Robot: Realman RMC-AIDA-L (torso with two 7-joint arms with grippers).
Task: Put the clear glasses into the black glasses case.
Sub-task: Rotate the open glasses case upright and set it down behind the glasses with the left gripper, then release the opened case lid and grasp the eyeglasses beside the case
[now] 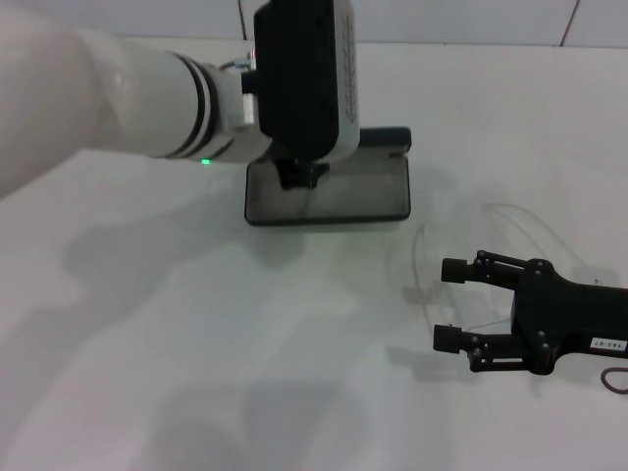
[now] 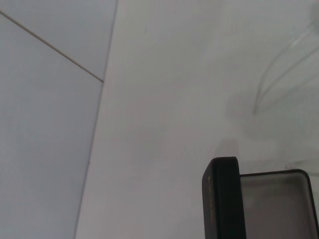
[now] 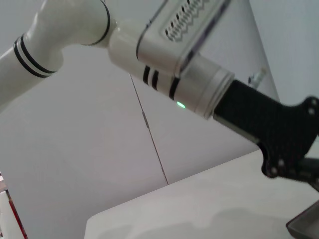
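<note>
The black glasses case (image 1: pixel 329 194) is held open above the table's far middle, grey lining up, its lid (image 1: pixel 385 139) standing at the back. My left gripper (image 1: pixel 299 175) holds the case. The clear glasses (image 1: pixel 491 245) lie on the white table to the right of the case, faint, with their thin arms curving away to the right. My right gripper (image 1: pixel 449 304) hovers open at the glasses' near side, fingers pointing left, and part of the lens shows between them. The left wrist view shows the case (image 2: pixel 274 199), its lid (image 2: pixel 222 199) and the glasses' arms (image 2: pixel 279 64).
The white table (image 1: pixel 196 343) carries nothing else that I can see. A tiled wall (image 1: pixel 442 20) runs along its far edge. The bulky left arm (image 3: pixel 164 50) crosses the right wrist view above a corner of the case (image 3: pixel 306 226).
</note>
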